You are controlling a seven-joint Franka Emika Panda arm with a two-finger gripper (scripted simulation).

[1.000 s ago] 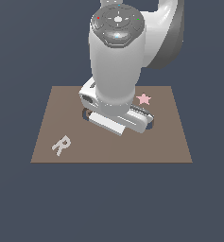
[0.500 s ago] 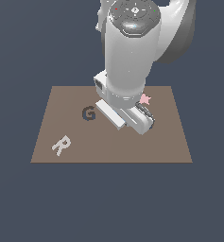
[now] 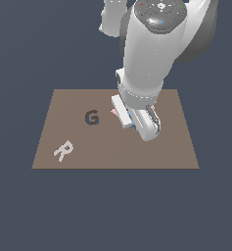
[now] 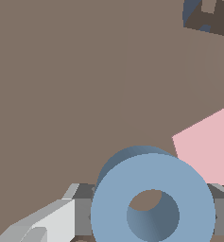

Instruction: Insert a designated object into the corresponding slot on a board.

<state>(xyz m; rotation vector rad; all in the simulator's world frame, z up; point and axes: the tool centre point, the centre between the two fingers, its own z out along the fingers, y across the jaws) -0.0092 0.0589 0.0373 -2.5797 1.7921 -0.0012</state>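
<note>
Light-blue ring [image 4: 152, 198] held between grey claw [image 4: 149, 212] fingers [image 4: 80, 208], pink diamond [image 4: 209, 144] just beside, brown board [image 4: 61, 94] beneath

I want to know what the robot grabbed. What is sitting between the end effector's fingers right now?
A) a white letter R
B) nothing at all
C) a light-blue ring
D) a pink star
C: in the wrist view the light-blue ring fills the space between the end effector fingers, while the white R lies apart on the brown board.

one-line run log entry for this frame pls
arm: over board centre | gripper: shut on blue ring | ring: lifted, not inserted | O slot: not visible | G recess: empty | pink shape: beside ring
</note>
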